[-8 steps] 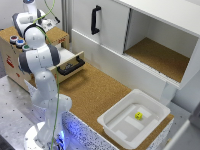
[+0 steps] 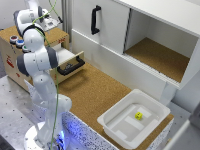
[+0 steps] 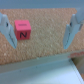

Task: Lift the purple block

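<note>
In the wrist view the purple block (image 3: 21,31) looks pinkish-magenta, with a dark letter on its upper face. It lies on a cork surface. My gripper (image 3: 39,33) is open above it, and the block sits between the fingers, much closer to one fingertip (image 3: 7,31) than to the other (image 3: 72,33). Neither finger touches it. In the exterior view the arm reaches up over the wooden cabinet top at the view's left, and the gripper (image 2: 48,20) hangs there. The arm and hand hide the block in that view.
An open drawer (image 2: 70,63) juts out of the wooden cabinet beside the arm. Small round containers (image 2: 16,41) sit on the cabinet top. A white bin (image 2: 114,119) holding a yellow block (image 2: 138,115) stands at the front right. A white cupboard with a black handle (image 2: 95,20) has an open compartment (image 2: 160,56).
</note>
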